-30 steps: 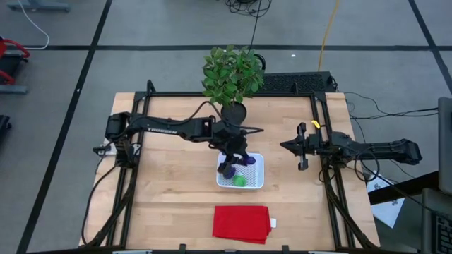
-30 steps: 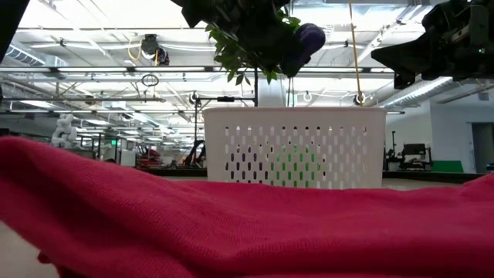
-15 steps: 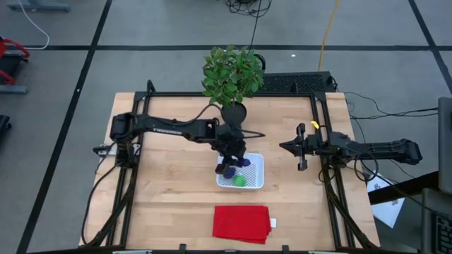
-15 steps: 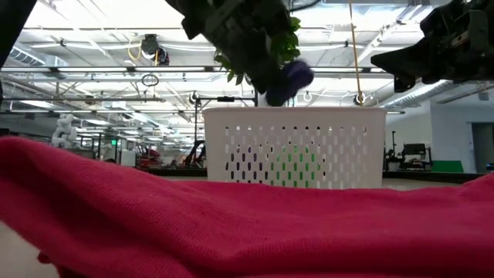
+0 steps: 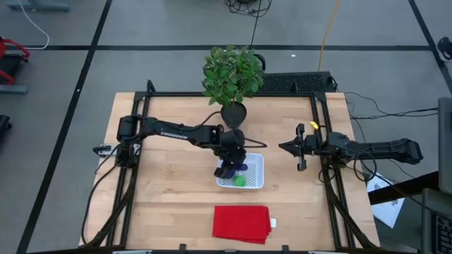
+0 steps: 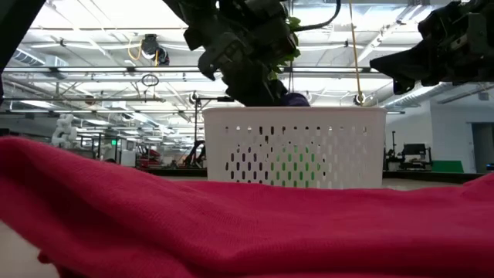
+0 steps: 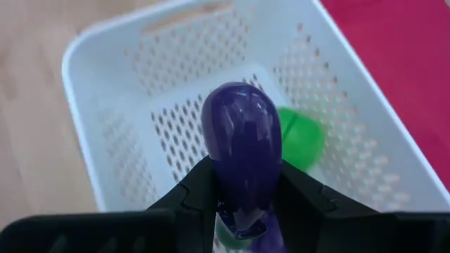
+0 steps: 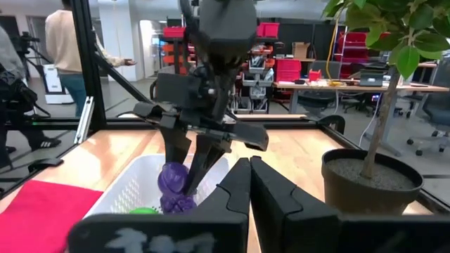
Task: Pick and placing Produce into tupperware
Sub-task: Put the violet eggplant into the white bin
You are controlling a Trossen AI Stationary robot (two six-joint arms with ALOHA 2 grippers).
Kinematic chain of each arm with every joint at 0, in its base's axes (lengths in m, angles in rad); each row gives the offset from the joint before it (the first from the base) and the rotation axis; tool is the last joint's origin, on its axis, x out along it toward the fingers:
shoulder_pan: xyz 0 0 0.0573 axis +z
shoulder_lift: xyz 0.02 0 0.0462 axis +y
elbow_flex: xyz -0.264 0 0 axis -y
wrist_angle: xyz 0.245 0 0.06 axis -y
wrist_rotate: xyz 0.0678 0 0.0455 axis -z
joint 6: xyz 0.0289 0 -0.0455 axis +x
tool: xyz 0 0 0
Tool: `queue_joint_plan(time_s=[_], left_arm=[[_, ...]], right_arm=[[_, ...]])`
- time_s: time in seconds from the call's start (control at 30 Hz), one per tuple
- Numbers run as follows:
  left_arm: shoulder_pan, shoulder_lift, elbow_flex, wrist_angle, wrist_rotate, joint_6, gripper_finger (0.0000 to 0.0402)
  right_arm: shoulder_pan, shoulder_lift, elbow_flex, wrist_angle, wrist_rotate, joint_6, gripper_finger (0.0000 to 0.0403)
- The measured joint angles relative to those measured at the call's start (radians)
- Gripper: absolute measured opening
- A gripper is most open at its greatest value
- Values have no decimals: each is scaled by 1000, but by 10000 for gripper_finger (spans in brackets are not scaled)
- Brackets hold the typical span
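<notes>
The white perforated tupperware point(image 5: 258, 182) stands on the wooden table, just short of its middle. My left gripper point(image 5: 230, 166) hangs over it from above, shut on an elongated dark purple piece point(image 7: 242, 140) that shows at rim height in the low view point(image 6: 293, 100). The green round piece point(image 7: 301, 137) lies on the tupperware's bottom. Another purple piece shows through the wall holes point(image 6: 247, 162). My right gripper point(image 5: 284, 147) waits shut and holds nothing, above the table to the right of the tupperware. My left gripper pinches the elongated purple piece between its two fingers point(image 7: 200, 191), on the piece's rear part point(image 7: 242, 184). The fingers slant down from above. The piece juts out past the fingertips and is lifted clear above the tupperware's perforated bottom.
A leafy potted plant point(image 5: 232, 77) stands at the table's far edge, just behind the tupperware. A flat red cloth point(image 5: 241, 223) lies near the near edge and fills the front of the low view. Bare wood lies to the left and right of the tupperware. People stand in the room beyond.
My left gripper has come down with the purple piece, still shut on it. The piece was well above the tupperware's rim and now sits at rim height. The right arm has kept still.
</notes>
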Motion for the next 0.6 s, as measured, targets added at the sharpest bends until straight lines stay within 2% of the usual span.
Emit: queue_joint_plan(time_s=[0.2,0.43,0.6], left_arm=[[-9,20,1,17,0,4,108],[-9,36,5,2,0,-79,108],[-16,36,82,-73,-30,-125,108]], right_arm=[[0,3,0,7,0,-2,0],[0,4,0,18,0,-4,0],[0,5,0,20,0,-6,0]])
